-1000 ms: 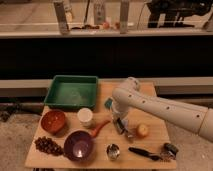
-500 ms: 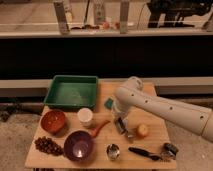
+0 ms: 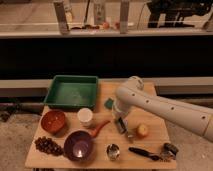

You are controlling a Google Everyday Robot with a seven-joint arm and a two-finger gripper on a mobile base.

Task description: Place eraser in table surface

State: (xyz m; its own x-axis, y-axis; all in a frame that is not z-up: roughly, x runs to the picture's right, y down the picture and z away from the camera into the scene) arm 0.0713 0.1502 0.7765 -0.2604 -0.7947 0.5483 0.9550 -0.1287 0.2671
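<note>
The eraser (image 3: 120, 125), a small oblong grey block, is at the tip of my gripper (image 3: 121, 127), low over the middle of the tan table surface (image 3: 152, 141). I cannot tell whether it rests on the wood or hangs just above it. My white arm (image 3: 165, 111) reaches in from the right and bends down to it. The eraser lies between the white cup (image 3: 85, 116) and a round yellow fruit (image 3: 142, 131).
A green tray (image 3: 72, 92) stands at the back left, with a green sponge (image 3: 108, 103) beside it. A brown bowl (image 3: 53, 121), grapes (image 3: 47, 146), a purple bowl (image 3: 79, 145), a red curved item (image 3: 99, 128), a metal cup (image 3: 113, 151) and a black-handled tool (image 3: 142, 152) are around the front.
</note>
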